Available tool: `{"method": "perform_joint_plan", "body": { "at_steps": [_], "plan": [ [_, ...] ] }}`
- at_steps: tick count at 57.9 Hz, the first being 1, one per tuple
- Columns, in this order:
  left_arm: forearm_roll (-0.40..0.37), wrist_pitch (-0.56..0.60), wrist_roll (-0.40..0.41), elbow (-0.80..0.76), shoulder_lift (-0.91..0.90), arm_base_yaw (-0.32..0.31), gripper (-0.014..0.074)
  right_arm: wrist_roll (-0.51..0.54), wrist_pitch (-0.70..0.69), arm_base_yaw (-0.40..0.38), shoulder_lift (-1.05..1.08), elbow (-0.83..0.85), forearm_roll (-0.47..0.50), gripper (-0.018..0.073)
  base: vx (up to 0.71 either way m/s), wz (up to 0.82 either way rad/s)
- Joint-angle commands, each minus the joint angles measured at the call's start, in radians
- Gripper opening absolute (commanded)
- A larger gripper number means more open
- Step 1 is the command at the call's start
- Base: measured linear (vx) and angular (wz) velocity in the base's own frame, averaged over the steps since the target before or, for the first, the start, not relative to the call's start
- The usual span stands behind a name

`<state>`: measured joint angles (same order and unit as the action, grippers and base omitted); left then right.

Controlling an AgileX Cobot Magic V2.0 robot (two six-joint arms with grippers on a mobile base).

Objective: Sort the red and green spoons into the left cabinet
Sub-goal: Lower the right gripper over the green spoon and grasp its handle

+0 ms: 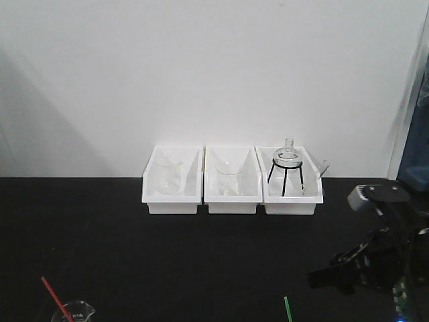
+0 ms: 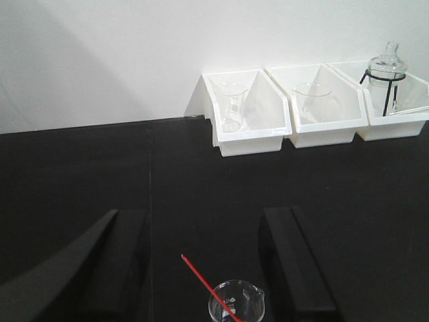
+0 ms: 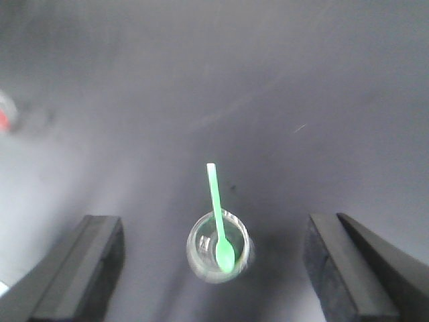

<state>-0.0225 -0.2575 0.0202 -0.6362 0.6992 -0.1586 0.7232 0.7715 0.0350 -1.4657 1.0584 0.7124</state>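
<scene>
The red spoon stands slanted in a small glass beaker, its handle pointing up and left; it also shows at the bottom left of the front view. My left gripper is open, above and on the near side of that beaker, with nothing between its fingers. The green spoon stands bowl-down in another glass beaker. My right gripper is open and hangs above it, fingers wide on either side. The green handle tip shows in the front view. The left cabinet is out of view.
Three white plastic bins stand in a row against the white wall, holding glass beakers and a flask on a black stand. The table is black. My right arm is at the right. A grey frame with something blue is at the right edge.
</scene>
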Motion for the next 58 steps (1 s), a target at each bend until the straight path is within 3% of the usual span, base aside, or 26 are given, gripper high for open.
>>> {"method": "perform_joint_plan", "body": {
  "at_steps": [1,9,17,27,39,58],
  "plan": [
    [-0.008,0.066,0.004,-0.037,-0.001,-0.001,0.0506,0.107,-0.035,-0.005,-0.051,0.049,0.119,0.0585,0.00,0.00],
    [-0.008,0.063,0.004,-0.037,-0.001,-0.001,0.0506,0.225,-0.050,0.006,-0.123,0.050,0.232,0.0585,0.00,0.00],
    [-0.008,0.062,0.004,-0.037,-0.001,-0.001,0.0506,0.261,-0.109,0.064,-0.159,0.050,0.208,0.0582,0.00,0.00],
    [-0.008,0.061,0.004,-0.037,-0.001,-0.001,0.0506,0.190,-0.235,0.128,-0.176,0.049,0.170,0.0582,0.00,0.00],
    [-0.008,0.057,0.004,-0.037,-0.001,-0.001,0.0506,0.142,-0.234,0.173,-0.224,0.048,0.112,0.0582,0.00,0.00],
    [-0.007,0.057,0.004,-0.036,-0.001,-0.001,0.0506,0.064,-0.237,0.172,-0.296,0.048,0.082,0.0535,0.00,0.00]
  ]
}}
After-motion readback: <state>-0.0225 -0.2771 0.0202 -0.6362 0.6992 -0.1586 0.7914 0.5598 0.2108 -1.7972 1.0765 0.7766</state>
